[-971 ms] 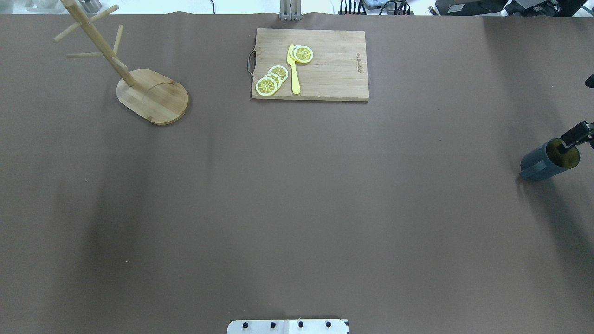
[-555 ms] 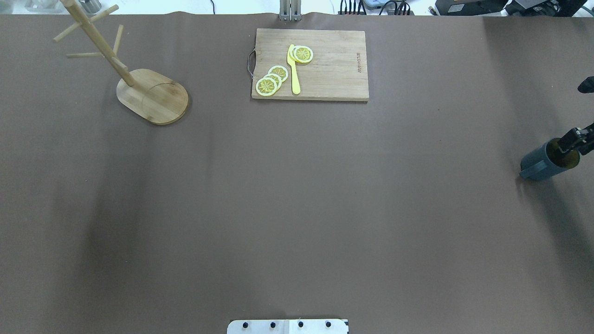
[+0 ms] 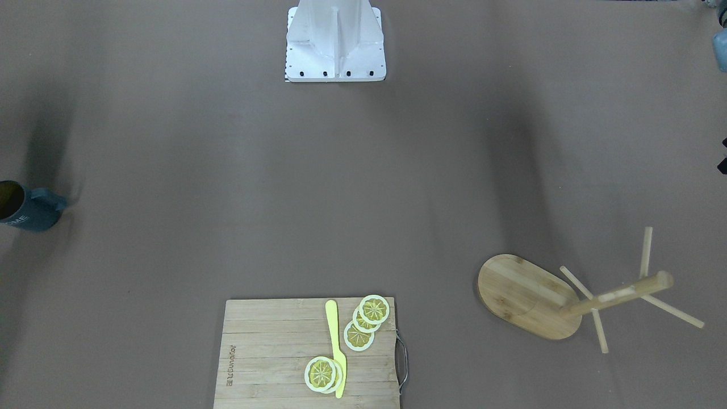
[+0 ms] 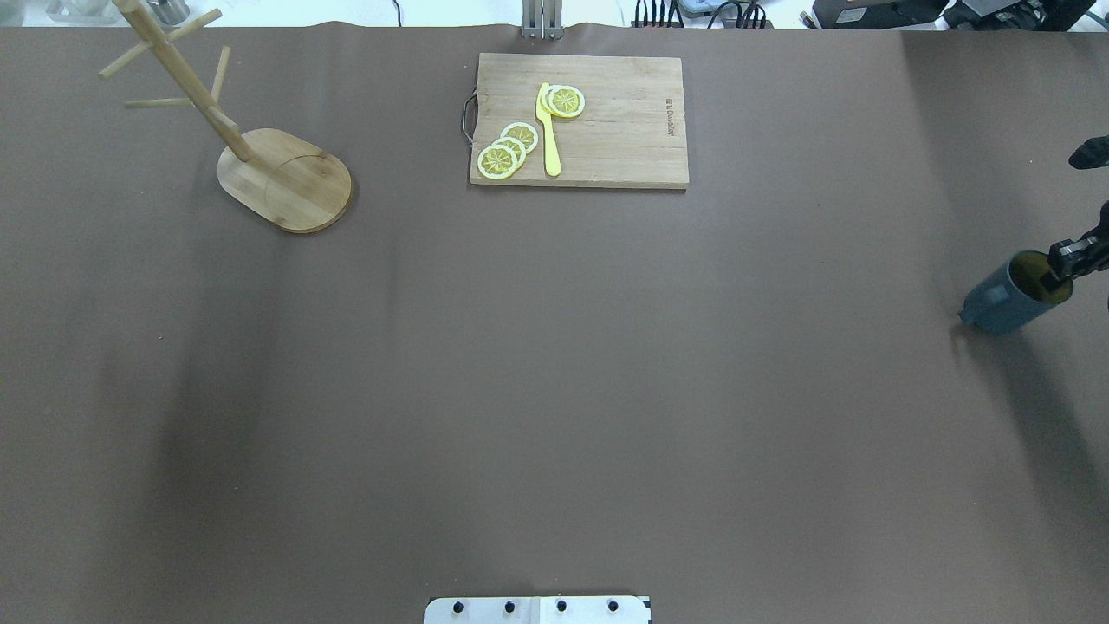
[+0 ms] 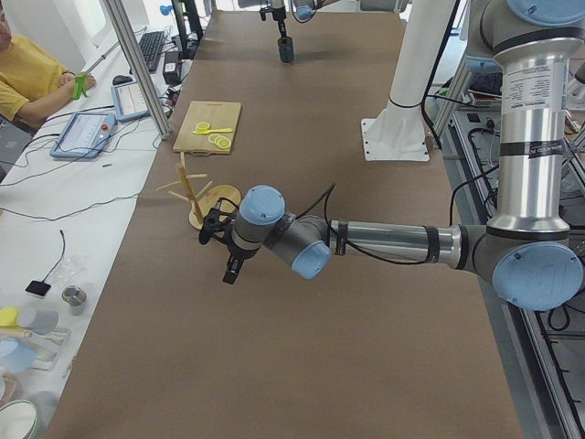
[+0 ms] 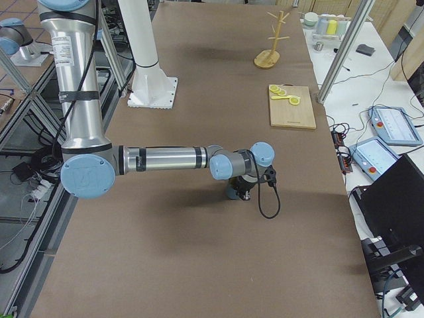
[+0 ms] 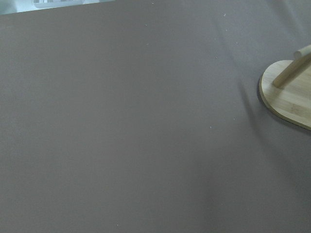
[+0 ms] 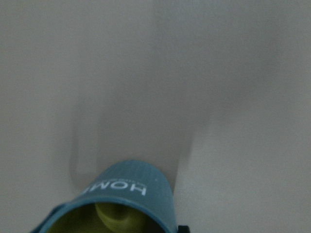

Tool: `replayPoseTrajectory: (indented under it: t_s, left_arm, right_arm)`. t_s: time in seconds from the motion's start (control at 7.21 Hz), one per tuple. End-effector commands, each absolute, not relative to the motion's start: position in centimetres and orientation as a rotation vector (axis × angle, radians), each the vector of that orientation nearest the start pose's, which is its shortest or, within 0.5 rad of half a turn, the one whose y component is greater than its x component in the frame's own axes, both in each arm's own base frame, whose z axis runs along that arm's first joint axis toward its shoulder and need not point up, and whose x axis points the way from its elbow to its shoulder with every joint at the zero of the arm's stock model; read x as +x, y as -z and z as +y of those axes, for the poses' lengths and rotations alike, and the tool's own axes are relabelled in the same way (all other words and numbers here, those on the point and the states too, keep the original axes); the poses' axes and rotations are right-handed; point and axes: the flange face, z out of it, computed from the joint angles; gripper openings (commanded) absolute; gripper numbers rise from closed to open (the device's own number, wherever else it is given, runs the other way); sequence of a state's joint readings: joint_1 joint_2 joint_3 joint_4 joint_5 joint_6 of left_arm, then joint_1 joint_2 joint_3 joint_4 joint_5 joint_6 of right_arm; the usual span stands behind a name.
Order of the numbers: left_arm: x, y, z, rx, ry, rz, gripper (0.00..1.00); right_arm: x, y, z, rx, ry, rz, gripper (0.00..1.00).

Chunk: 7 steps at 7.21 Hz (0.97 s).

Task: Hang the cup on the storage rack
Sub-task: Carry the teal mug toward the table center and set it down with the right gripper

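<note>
The dark blue-teal cup (image 4: pixel 1005 303) with a yellow inside is at the table's far right, upright, handle toward the table's middle. My right gripper (image 4: pixel 1062 263) is at its rim with one finger inside, shut on the rim. The right wrist view shows the cup (image 8: pixel 131 189) close below the camera, with white "HOME" lettering. The bamboo storage rack (image 4: pixel 286 178) stands at the far left with bare pegs; it also shows in the front view (image 3: pixel 528 295). My left gripper (image 5: pixel 228 267) hovers above the table near the rack; it is open.
A rectangular wooden cutting board (image 4: pixel 624 121) with lemon slices (image 4: pixel 507 149) and a yellow knife (image 4: pixel 548 130) lies at the far middle. The robot's white base plate (image 4: pixel 537 609) is at the near edge. An operator sits beyond the table's far side.
The cup has shifted a little to the left and away from the robot, with the right gripper's finger at its rim. The rack and board have not moved.
</note>
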<state>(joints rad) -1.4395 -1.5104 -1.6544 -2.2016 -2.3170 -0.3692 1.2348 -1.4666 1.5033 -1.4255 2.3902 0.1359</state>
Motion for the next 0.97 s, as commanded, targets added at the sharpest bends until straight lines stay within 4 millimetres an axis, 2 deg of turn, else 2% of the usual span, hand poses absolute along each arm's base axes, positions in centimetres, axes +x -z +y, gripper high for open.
replayPoseTrajectory:
  t_s: [0.0, 0.28, 0.42, 0.55, 0.69, 0.83]
  left_arm:
    - [0.3, -57.8, -49.6, 0.416, -0.029, 0.849, 0.99]
    - [0.4, -57.8, -49.6, 0.413, -0.026, 0.850, 0.99]
    - [0.7, -57.6, -49.7, 0.419, -0.035, 0.852, 0.99]
    - [0.7, -58.2, -49.4, 0.411, -0.034, 0.850, 0.99]
    - [0.8, -58.6, -49.5, 0.404, -0.033, 0.849, 0.99]
    - [1.3, -58.9, -49.5, 0.394, -0.038, 0.852, 0.99]
  right_arm:
    - [-15.7, -54.2, -56.4, 0.089, 0.355, -0.867, 0.00]
    - [-23.7, -43.5, -57.8, 0.163, 0.434, -0.915, 0.00]
    - [-29.7, -38.5, -57.4, 0.156, 0.449, -0.941, 0.00]
    - [-35.4, -33.3, -56.3, 0.153, 0.413, -0.948, 0.00]
    - [-41.1, -27.8, -54.4, 0.146, 0.378, -0.966, 0.00]
    - [-45.1, -23.2, -52.6, 0.166, 0.357, -0.977, 0.00]
